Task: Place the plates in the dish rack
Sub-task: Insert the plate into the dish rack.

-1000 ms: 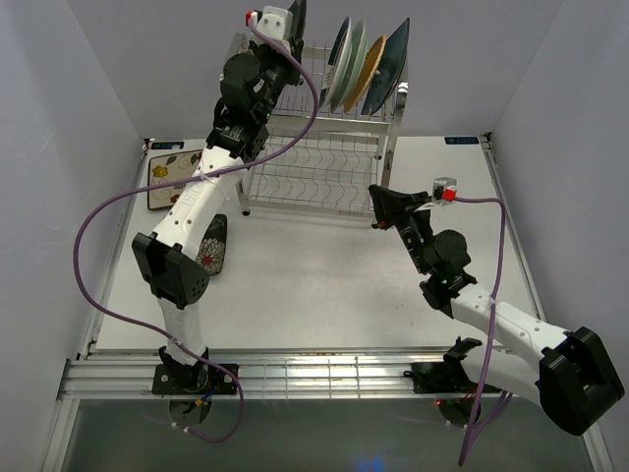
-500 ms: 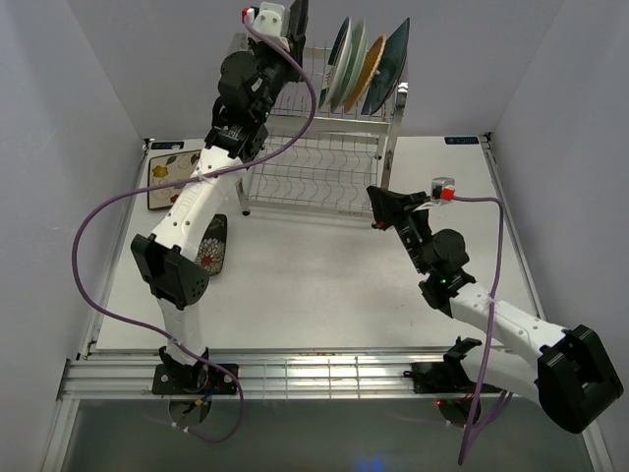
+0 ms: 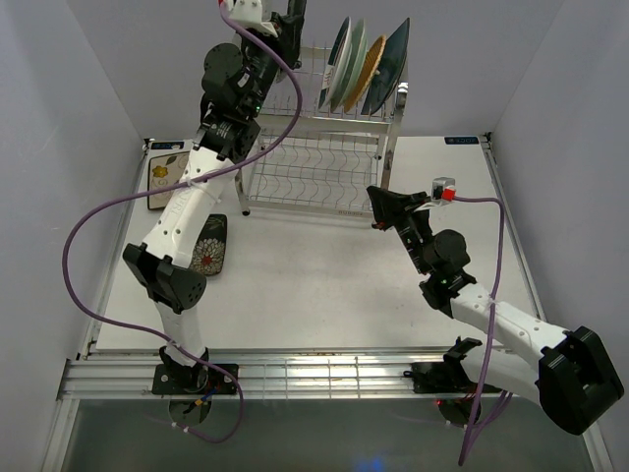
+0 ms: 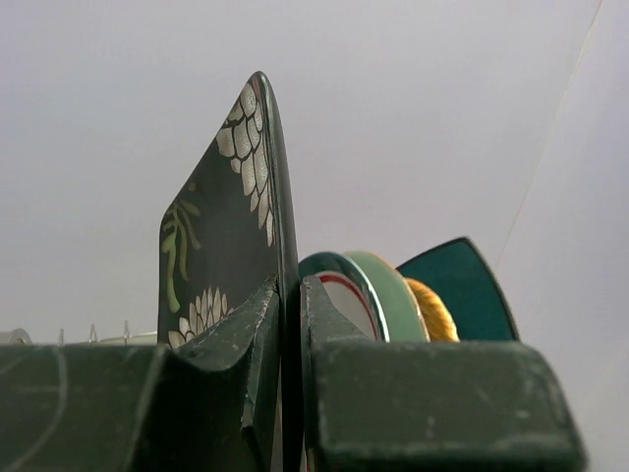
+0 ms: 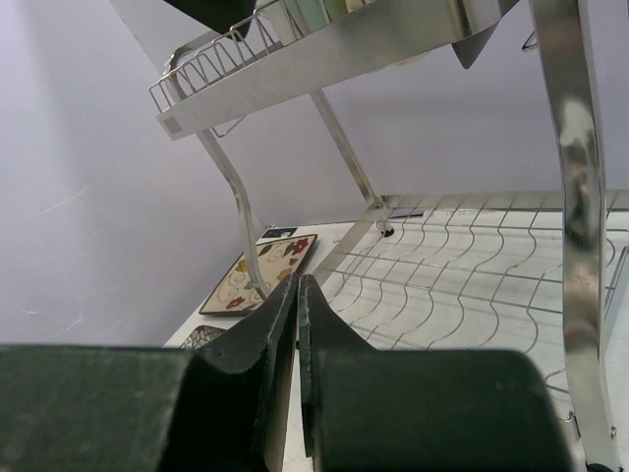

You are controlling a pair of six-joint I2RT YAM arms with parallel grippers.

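Note:
My left gripper is shut on the rim of a dark floral plate and holds it upright, high over the left end of the dish rack's top tier. On that tier a white striped-rim plate, a pale green plate, a woven orange plate and a teal plate stand on edge; they show behind the held plate in the left wrist view. My right gripper is shut and empty by the rack's front right post.
A cream floral rectangular plate lies flat on the table left of the rack, also in the right wrist view. Another dark floral plate lies in front of it, partly under my left arm. Walls close in on both sides.
My left arm has lifted the dark floral plate higher above the rack. The right arm has barely moved.

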